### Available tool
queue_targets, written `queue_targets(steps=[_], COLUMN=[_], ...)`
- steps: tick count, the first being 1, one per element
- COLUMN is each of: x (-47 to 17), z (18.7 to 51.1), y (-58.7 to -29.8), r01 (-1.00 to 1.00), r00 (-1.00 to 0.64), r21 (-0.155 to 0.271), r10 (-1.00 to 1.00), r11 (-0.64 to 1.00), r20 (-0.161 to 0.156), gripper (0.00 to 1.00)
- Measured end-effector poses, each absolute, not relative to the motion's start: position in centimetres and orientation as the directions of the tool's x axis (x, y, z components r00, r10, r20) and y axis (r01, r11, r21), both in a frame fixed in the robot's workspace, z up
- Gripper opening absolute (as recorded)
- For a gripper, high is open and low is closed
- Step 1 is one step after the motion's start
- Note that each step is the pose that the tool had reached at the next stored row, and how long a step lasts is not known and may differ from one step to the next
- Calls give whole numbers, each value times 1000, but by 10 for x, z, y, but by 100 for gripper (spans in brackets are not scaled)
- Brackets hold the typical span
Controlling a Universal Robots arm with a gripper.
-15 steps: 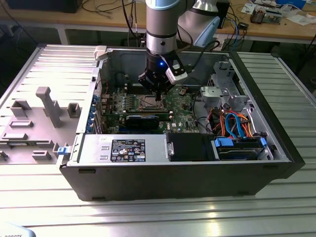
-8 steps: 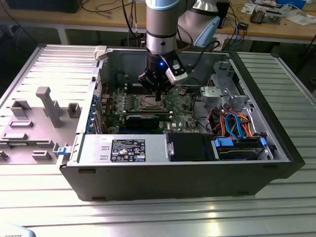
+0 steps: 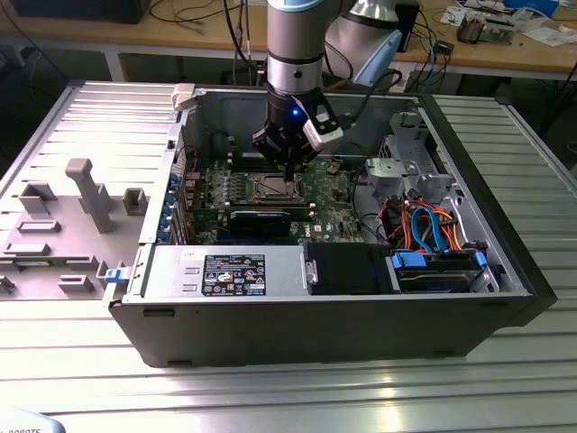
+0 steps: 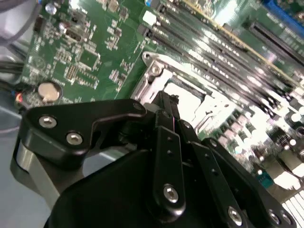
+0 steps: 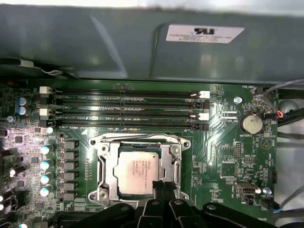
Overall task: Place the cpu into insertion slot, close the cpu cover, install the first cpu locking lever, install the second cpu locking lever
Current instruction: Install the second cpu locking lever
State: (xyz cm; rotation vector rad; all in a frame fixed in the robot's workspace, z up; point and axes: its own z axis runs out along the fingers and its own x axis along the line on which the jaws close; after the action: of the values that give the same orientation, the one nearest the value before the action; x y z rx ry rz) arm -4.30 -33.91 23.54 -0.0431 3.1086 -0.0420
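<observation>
From my remote seat I saw a ribbed metal table (image 3: 81, 117) running across the whole scene, its grey slats catching a bright glare near the front edge. Behind it stood a wooden workbench (image 3: 505, 56) on white legs, strewn with cables and papers. The floor beneath that bench lay in shadow. Light came from overhead, uneven across the scene.

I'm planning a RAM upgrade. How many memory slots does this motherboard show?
8, stacked in parallel rows, four on each side of the cpu socket. All look unpopulated; none seems hidden.
</observation>
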Motion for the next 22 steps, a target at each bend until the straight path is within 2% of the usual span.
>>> queue_targets(steps=[6, 12, 22], x=[-43, -44, -48], z=[236, 234, 234], y=[-343, -361, -362], r01=[-27, -27, -27], r00=[-999, -999, -999], r21=[-23, -1, -1], r10=[-28, -27, -27], r11=[999, 1000, 1000], r20=[-32, -33, -33], gripper=[11, 11, 11])
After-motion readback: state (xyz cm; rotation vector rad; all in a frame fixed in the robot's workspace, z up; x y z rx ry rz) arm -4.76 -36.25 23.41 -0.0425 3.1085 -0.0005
